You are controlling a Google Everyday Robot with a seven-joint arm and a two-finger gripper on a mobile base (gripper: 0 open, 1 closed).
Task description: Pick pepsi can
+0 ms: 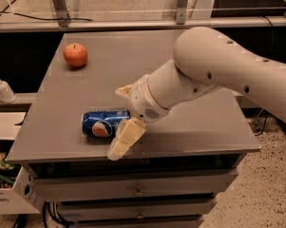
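Jaws spread wide, clamped on nothing: gripper [117, 123] sits low over the table [195, 137], straddling the right end of the pepsi can [100, 125]. The can lies on its side between the jaws, one finger behind it and one in front, overlapping its end. Reads as pre-grasp, approach about done. Next move calls for centring on the can body, then closing evenly, since a round can may roll if one finger touches first. Apple [75, 55] is well beyond the far jaw.

I see my arm [228, 70] as a thick, smooth off-white tube with a few small dark holes and a dotted grille at the wrist. Its gripper [119, 122], near the front edge of the table [204, 137], has two cream-yellow fingers [126, 137].
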